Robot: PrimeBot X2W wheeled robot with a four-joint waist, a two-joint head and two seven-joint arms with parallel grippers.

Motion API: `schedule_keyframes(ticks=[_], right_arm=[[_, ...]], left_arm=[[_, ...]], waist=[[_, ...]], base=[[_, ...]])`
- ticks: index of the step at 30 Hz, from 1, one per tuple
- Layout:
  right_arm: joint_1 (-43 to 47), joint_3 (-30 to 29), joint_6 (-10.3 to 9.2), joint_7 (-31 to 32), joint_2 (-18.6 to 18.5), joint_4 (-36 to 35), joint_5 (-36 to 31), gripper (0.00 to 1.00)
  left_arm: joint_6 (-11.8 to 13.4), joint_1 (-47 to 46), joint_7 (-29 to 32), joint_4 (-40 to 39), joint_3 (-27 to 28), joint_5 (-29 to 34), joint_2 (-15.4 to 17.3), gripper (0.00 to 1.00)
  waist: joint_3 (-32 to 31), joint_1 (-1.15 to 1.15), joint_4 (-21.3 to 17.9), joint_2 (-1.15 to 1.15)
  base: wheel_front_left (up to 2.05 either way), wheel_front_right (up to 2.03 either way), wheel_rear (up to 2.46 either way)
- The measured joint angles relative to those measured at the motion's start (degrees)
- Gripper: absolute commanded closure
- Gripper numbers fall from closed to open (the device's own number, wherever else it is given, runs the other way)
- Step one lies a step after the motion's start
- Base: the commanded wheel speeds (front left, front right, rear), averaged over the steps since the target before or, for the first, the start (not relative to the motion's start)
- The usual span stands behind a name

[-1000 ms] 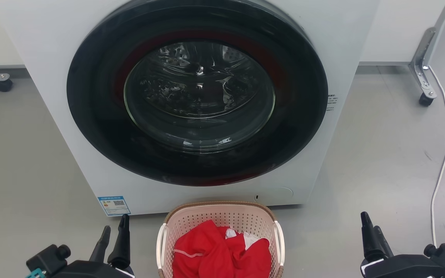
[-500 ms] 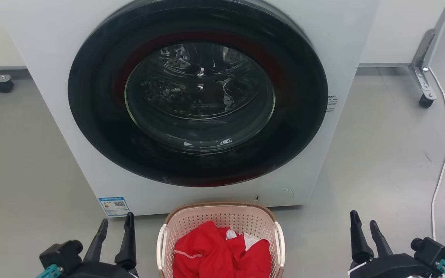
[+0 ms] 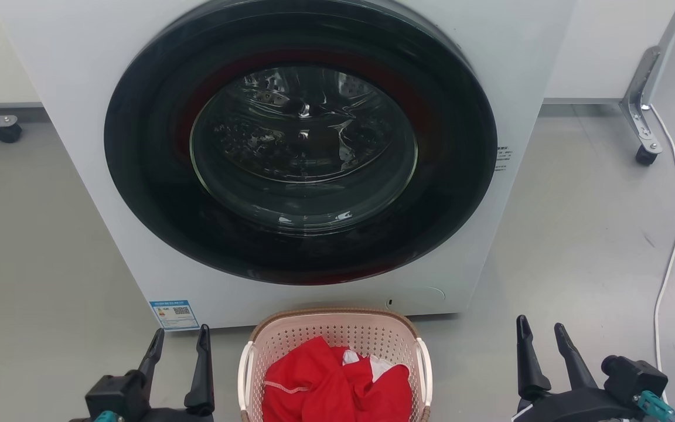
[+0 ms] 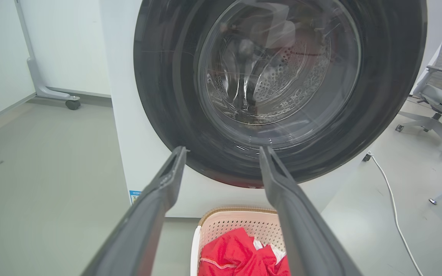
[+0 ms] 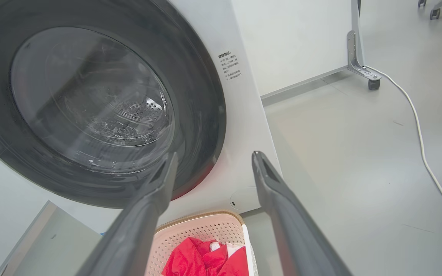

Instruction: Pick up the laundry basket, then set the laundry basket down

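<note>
Head view: your laundry basket (image 3: 314, 340) sits on the floor (image 3: 578, 246) at bottom centre, just in front of the washer (image 3: 56, 82), with a red garment (image 3: 320, 390) with white bits piled inside. The washer door (image 3: 299, 146) is closed. Your left hand (image 3: 181, 332) is left of the basket, fingers (image 3: 201, 369) apart and holding nothing, near the white handle (image 3: 244, 375) but not touching it. Your right hand (image 3: 540, 323) is farther off on the other side, fingers also apart and empty. A white cable (image 3: 674, 234) runs down the floor at right, past a caster leg (image 3: 642, 117). There is a blue sticker (image 3: 174, 314) at the washer's lower left corner. Left wrist view: you look between spread fingers at the door, with the basket low between them. This view adds an office chair (image 4: 441, 88) at the right edge. Right wrist view: spread fingers again, basket low and left of centre. Here you get printed text (image 5: 229, 66) beside the door and a round flap (image 5: 244, 198) just above the basket's rim.
</note>
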Motion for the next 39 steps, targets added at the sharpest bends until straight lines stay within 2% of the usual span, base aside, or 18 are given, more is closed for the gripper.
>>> schedule_keyframes(ticks=[11, 25, 39], right_arm=[[0.1, 2.2, -1.64, -2.4, -0.1, -1.4, -9.1, 0.0], [0.7, 4.2, -3.23, -5.0, -0.2, -2.8, -19.7, 0.0], [0.8, 3.7, -3.23, -5.0, -0.2, -3.1, -20.4, 0.0]], left_arm=[[1.6, 1.0, -2.5, -1.0, -1.1, 10.1, -0.2, 0.0], [3.4, 2.1, -5.0, -2.1, -2.2, 19.8, -0.5, 0.0], [3.4, 2.2, -5.0, -2.4, -1.6, 19.7, -0.9, 0.0]], waist=[[-0.1, 0.0, 0.0, 0.0], [-0.2, 0.0, 0.0, 0.0], [-0.1, 0.0, 0.0, 0.0]], base=[[0.0, 0.0, 0.0], [0.0, 0.0, 0.0], [0.0, 0.0, 0.0]])
